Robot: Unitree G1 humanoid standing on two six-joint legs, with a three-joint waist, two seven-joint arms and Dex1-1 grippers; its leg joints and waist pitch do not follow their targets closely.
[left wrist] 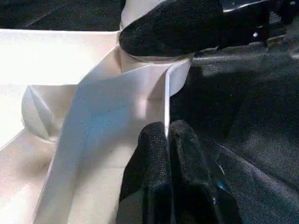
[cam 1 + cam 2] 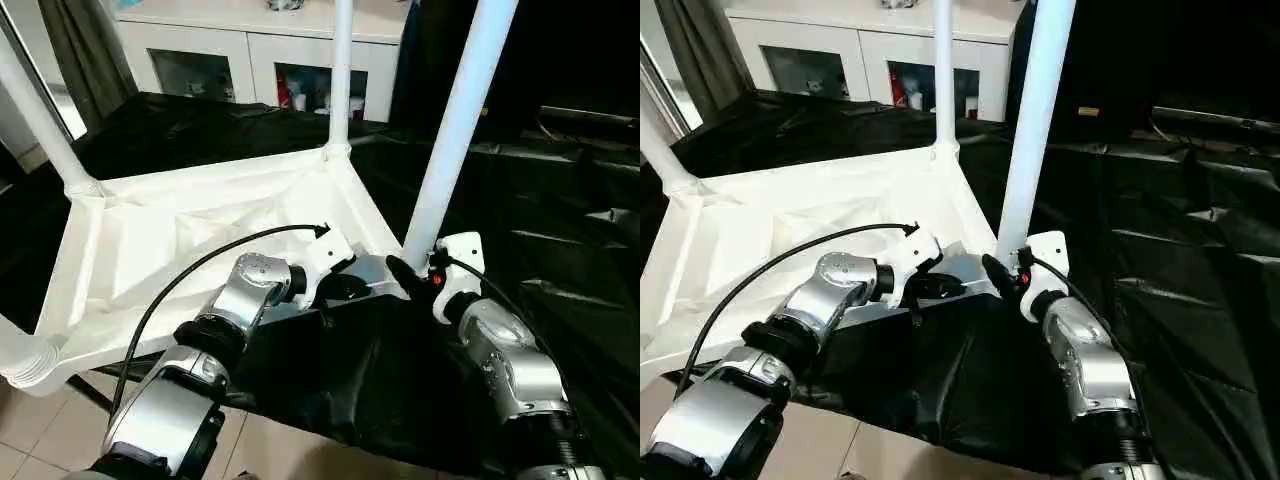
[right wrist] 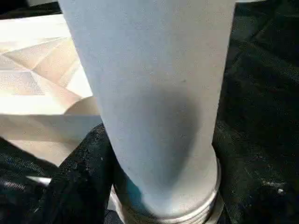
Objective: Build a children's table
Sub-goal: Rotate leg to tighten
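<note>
Lay upside down on the black-draped surface (image 2: 560, 230): the table top (image 2: 190, 240), legs upright in its corner sockets. Last leg (image 2: 455, 130) stood in the near corner socket; seating it was likely the step in hand, a firm downward push next. Right tool (image 2: 415, 275) straddled that leg's base, grasping it. Left tool (image 1: 169, 140) clenched on the rim beside that socket.

1. The near leg (image 2: 455, 130) runs off the top edge — I can't see its upper end.
2. My right gripper (image 2: 408, 275) covers that leg's base, so its seating in the socket stays hidden.
3. Items behind the cabinet (image 2: 300, 70) glass are too small to identify.
</note>
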